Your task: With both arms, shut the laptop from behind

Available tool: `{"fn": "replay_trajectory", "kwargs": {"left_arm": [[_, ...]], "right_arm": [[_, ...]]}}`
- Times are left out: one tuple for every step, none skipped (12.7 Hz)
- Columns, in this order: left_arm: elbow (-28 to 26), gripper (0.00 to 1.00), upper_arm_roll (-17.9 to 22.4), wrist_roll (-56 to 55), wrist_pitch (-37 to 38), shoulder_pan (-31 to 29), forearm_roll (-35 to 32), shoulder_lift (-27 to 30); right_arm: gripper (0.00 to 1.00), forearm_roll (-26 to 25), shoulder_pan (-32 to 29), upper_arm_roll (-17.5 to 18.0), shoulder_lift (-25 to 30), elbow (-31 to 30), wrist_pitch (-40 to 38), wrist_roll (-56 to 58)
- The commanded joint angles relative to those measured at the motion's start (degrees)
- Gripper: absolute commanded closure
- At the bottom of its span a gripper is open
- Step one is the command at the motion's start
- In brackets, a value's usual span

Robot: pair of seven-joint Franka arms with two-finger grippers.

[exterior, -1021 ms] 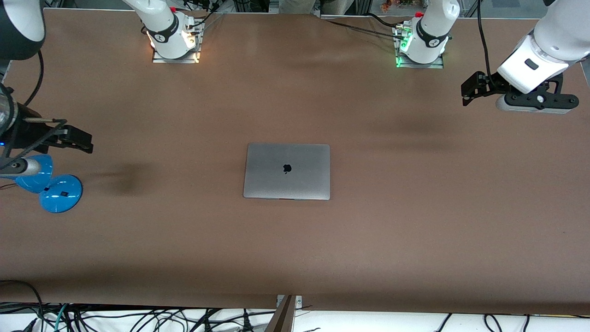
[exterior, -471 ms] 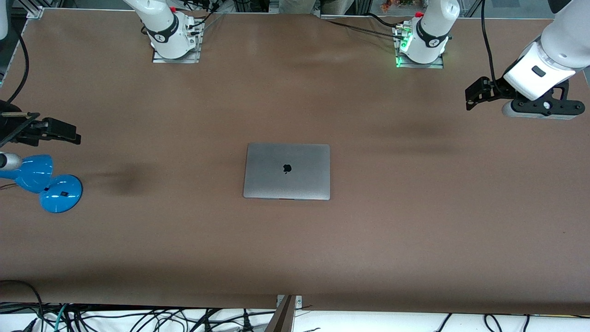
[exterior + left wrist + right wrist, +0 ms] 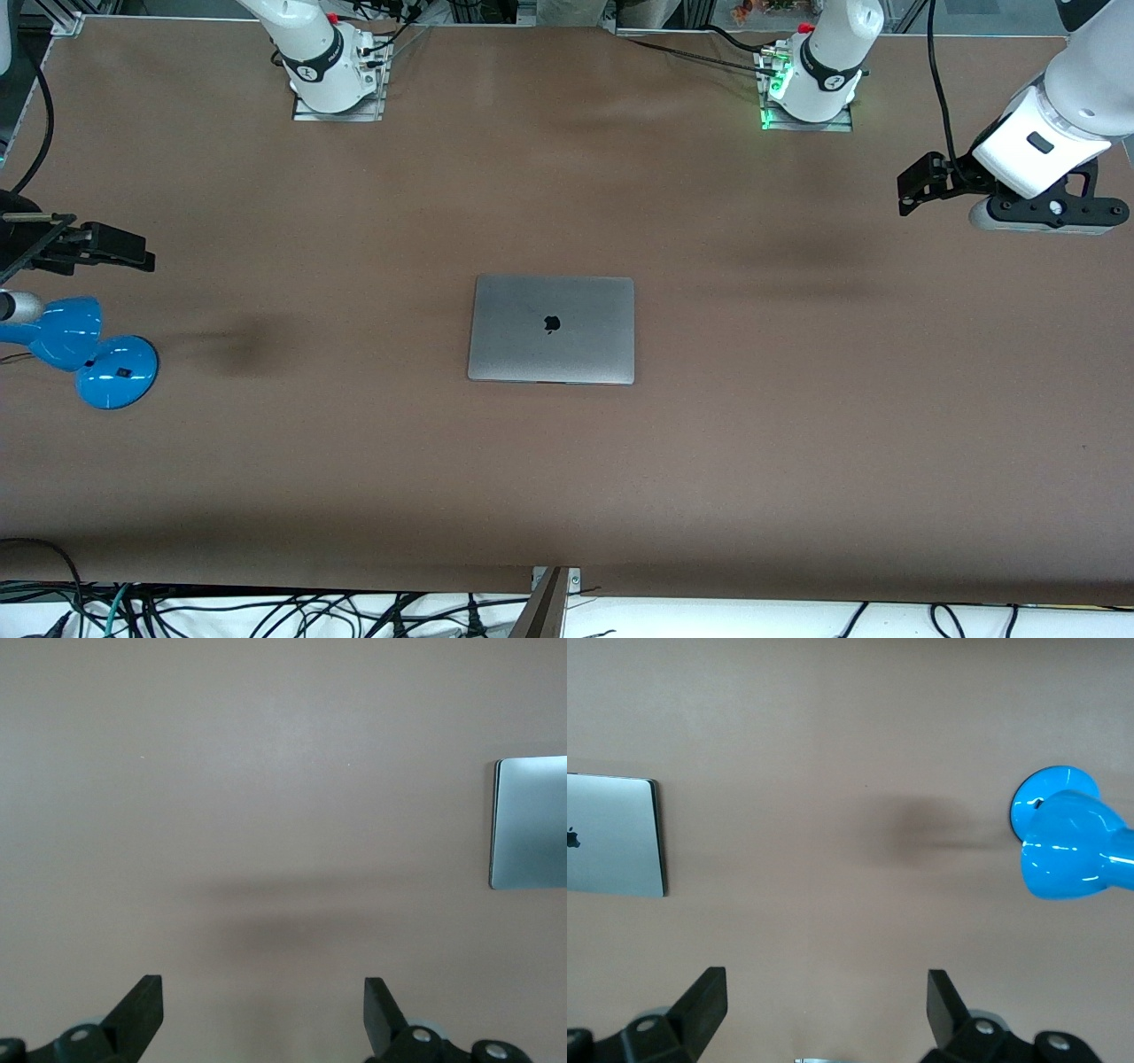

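Lid down, both arms parked wide

The laptop (image 3: pixel 551 330) lies flat and shut in the middle of the bench (image 3: pixel 567 487), logo up, so the closing looks done and the step in hand is, by my reading, just retreating cleanly. The left hand (image 3: pixel 917 184) hangs over the bench's left-arm end with its fingers (image 3: pixel 142 1010) spread apart and nothing between them; the right hand (image 3: pixel 120 250) hangs over the right-arm end, to the side of the blue lamp (image 3: pixel 89 350), fingers (image 3: pixel 704 1001) likewise apart and empty. Both are well apart from the laptop. To finish well, each arm should hold its height and stay wide of the lid; the right arm especially should mind the lamp off to its side, since a swing that way could knock the lamp over.
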State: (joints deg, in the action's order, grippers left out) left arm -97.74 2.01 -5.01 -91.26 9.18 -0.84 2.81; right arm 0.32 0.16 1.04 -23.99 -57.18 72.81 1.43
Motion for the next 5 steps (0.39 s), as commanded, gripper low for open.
{"fn": "replay_trajectory", "kwargs": {"left_arm": [[1.94,0.00,0.54,0.70,0.82,0.49,1.01,-1.32],[2.11,0.00,0.54,0.79,0.82,0.49,1.10,-1.41],[3.51,0.00,0.63,0.70,0.82,0.40,0.93,-2.19],[4.57,0.00,0.63,0.53,0.91,0.14,1.10,-3.24],[5.01,0.00,0.63,0.44,0.99,0.05,1.10,-3.69]], "right_arm": [[0.00,0.03,-0.25,-0.43,1.67,-1.18,-0.65,0.86],[0.00,0.03,-0.25,-0.34,1.75,-1.18,-0.57,0.77],[0.00,-0.05,-0.25,-0.34,1.75,-1.18,-0.57,0.68],[0.00,-0.06,-0.25,-0.34,1.75,-1.18,-0.57,0.68],[0.00,-0.06,-0.25,-0.34,1.75,-1.18,-0.57,0.68]]}}
